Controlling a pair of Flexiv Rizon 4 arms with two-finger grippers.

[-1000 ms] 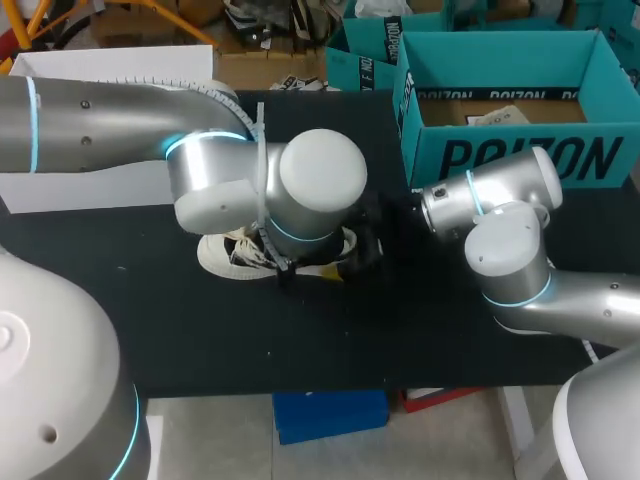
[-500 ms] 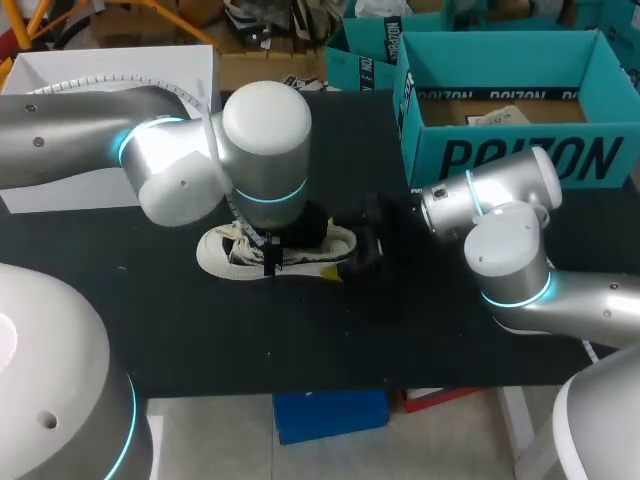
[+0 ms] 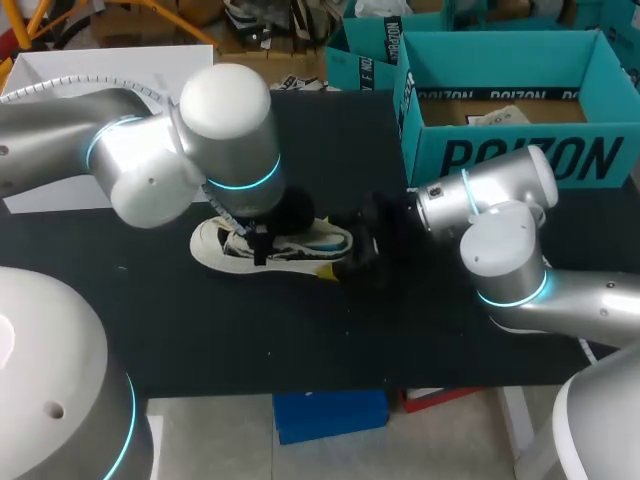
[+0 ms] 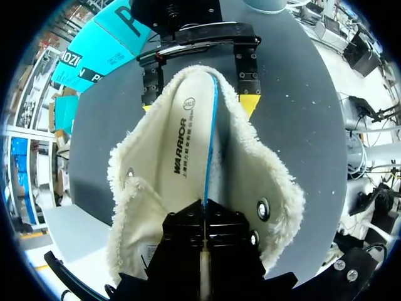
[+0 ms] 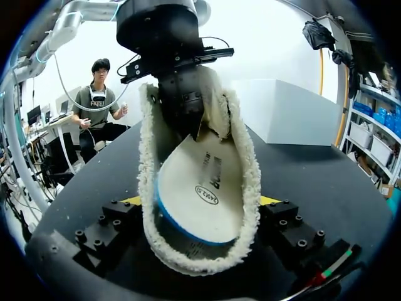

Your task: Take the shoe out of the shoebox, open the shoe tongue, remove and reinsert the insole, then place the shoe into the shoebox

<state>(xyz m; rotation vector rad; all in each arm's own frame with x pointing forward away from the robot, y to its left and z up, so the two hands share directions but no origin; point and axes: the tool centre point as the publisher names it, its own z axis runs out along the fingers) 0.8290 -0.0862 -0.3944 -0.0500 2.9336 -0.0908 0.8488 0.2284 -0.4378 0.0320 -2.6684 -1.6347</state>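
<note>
Insole [image 4: 194, 144] sits pinched in the left claw [image 4: 204, 208], right claw [image 4: 199, 105] clamps the shoe [image 4: 276, 188]; I'd pull slow, heel pinned.

- Classification: a robotics test lab, set up as a single work bench.
- Work surface: one table [image 3: 300, 340] with a plain black matte top, used as the test area.
- Equipment: two grey industrial arms with lit blue rings at the joints. The left arm [image 3: 150, 170] comes in over the table's left edge, the right arm [image 3: 510, 290] over its right edge.
- Cabling: a ribbed white cable sleeve [image 3: 100, 80] runs along the left arm, fastened with ties.
- Test items: a single fleece-lined shoe [image 3: 300, 245] near the table's middle, an open teal shoebox [image 3: 520, 155] at the far right corner, and a plain white box [image 3: 50, 190] at the far left corner.
</note>
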